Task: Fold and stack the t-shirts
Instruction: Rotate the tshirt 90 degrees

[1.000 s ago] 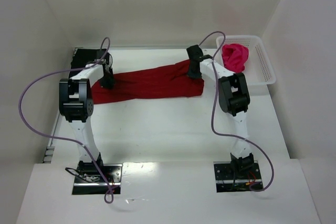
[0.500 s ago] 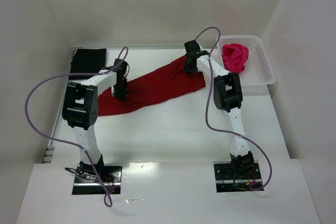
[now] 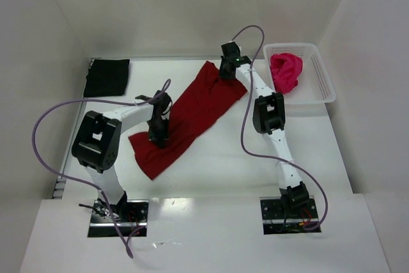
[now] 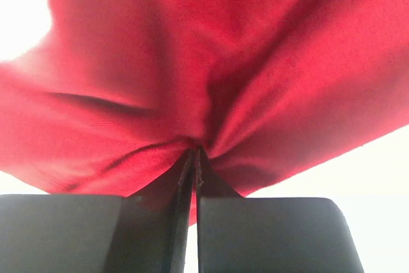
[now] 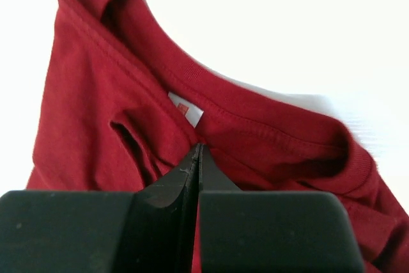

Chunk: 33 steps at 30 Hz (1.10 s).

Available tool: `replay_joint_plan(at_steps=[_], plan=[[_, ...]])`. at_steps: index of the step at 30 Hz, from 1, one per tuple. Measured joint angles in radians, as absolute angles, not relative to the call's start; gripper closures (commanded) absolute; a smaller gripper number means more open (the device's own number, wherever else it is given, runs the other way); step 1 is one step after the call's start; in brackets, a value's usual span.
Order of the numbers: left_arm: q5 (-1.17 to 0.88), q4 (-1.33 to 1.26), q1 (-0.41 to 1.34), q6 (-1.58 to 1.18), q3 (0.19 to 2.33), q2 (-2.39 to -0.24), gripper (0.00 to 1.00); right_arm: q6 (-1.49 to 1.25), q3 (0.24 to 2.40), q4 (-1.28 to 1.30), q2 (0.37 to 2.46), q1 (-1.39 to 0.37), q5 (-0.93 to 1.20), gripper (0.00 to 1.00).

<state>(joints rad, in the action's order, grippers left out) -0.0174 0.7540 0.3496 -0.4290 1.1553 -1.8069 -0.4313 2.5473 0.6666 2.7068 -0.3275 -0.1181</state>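
The right end effector point(image 5: 197, 148) grips the collar of the soft dark crimson cloth t-shirt point(image 3: 192, 113) and the left end effector point(image 4: 193, 155) pinches a bunched fold near its other end, stretching it between them over the bench point(image 3: 230, 158) (seemingly to spread it flat).

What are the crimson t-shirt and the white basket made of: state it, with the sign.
The crimson t-shirt: soft matte knit cloth, likely cotton; it gathers into folds and has a stitched collar. The basket: seemingly rigid white plastic; its lattice walls hold shape.
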Motion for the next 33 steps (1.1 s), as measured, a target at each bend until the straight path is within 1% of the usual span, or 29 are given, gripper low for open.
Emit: replay_joint_plan(at_steps=[3, 6, 8, 9, 10, 12, 14, 17, 19, 21, 22, 23, 26, 30, 33], plan=[[-0.088, 0.797, 0.379, -0.443, 1.134, -1.768, 0.89, -0.429, 2.56, 0.666, 2.707, -0.327, -0.089, 0.97], [-0.141, 0.802, 0.426, -0.447, 1.134, -1.712, 0.88, -0.429, 2.553, 0.664, 2.702, -0.327, -0.069, 0.97], [-0.157, 0.801, 0.453, -0.445, 1.134, -1.666, 0.84, -0.428, 2.509, 0.653, 2.674, -0.327, -0.065, 0.97], [-0.156, 0.801, 0.464, -0.444, 1.134, -1.642, 0.77, -0.429, 2.469, 0.651, 2.649, -0.327, -0.063, 0.96], [-0.146, 0.804, 0.469, -0.442, 1.135, -1.617, 0.74, -0.428, 2.432, 0.652, 2.619, -0.327, -0.063, 0.96], [-0.11, 0.819, 0.469, -0.438, 1.152, -1.573, 0.7, -0.429, 2.36, 0.646, 2.548, -0.327, -0.064, 0.94], [-0.074, 0.827, 0.462, -0.427, 1.191, -1.548, 0.57, -0.43, 2.276, 0.636, 2.453, -0.327, -0.065, 0.92], [-0.006, 0.822, 0.459, -0.425, 1.251, -1.55, 0.47, -0.434, 2.1, 0.6, 2.251, -0.328, -0.063, 0.86], [0.06, 0.833, 0.458, -0.436, 1.281, -1.567, 0.46, -0.436, 2.001, 0.575, 2.121, -0.331, -0.059, 0.86], [0.125, 0.84, 0.458, -0.45, 1.302, -1.584, 0.51, -0.437, 1.916, 0.542, 2.017, -0.339, -0.054, 0.95], [0.146, 0.843, 0.458, -0.45, 1.309, -1.589, 0.62, -0.436, 1.875, 0.521, 1.975, -0.345, -0.052, 0.97], [0.157, 0.844, 0.456, -0.445, 1.314, -1.593, 0.68, -0.437, 1.831, 0.499, 1.943, -0.352, -0.049, 0.99], [0.167, 0.846, 0.455, -0.444, 1.316, -1.601, 0.83, -0.44, 1.716, 0.447, 1.909, -0.374, -0.043, 0.99], [0.166, 0.837, 0.457, -0.435, 1.288, -1.626, 0.92, -0.448, 1.626, 0.438, 1.96, -0.393, -0.034, 0.99], [0.147, 0.834, 0.458, -0.416, 1.259, -1.653, 0.92, -0.453, 1.615, 0.432, 2.027, -0.397, -0.029, 0.99]])
